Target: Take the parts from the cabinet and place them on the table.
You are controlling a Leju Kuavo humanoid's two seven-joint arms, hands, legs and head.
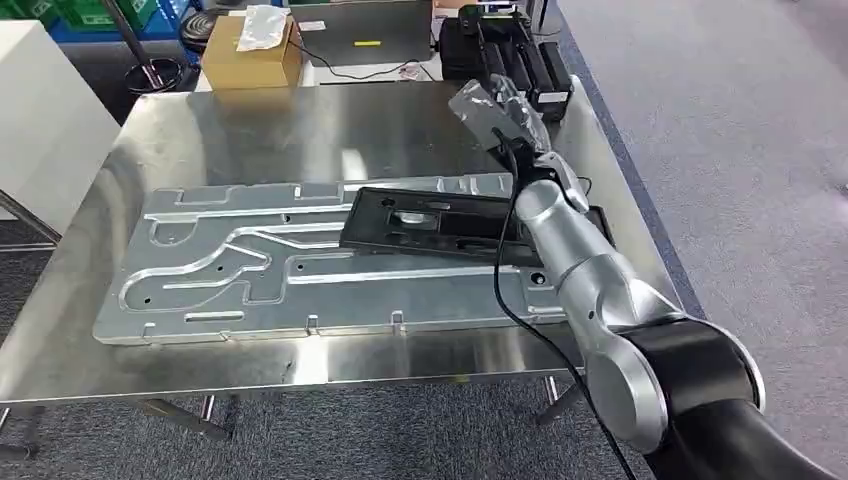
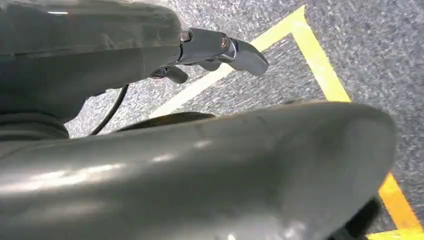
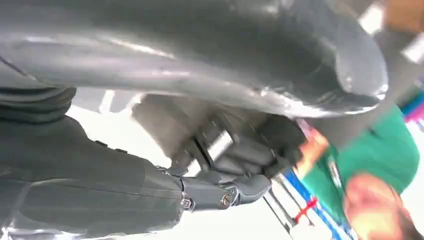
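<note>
My right hand point(image 1: 523, 152) reaches out over the far right of the steel table point(image 1: 400, 125) with nothing in it, held up above the tabletop. The right wrist view shows the black equipment in the background, blurred, between the thick thumb and the darker fingers point(image 3: 235, 187). A black frame-shaped part point(image 1: 420, 220) lies on a large machined aluminium plate point(image 1: 220, 270) in the middle of the table. My left hand point(image 2: 215, 50) hangs over grey carpet with nothing in it, fingers loosely apart.
Beyond the table's far edge stand a cardboard box point(image 1: 250, 50) with a bag on it, a grey flat case point(image 1: 365, 35) and black equipment point(image 1: 505, 50). A white cabinet point(image 1: 40, 110) stands at the left. Yellow floor tape point(image 2: 320, 70) runs beneath the left hand.
</note>
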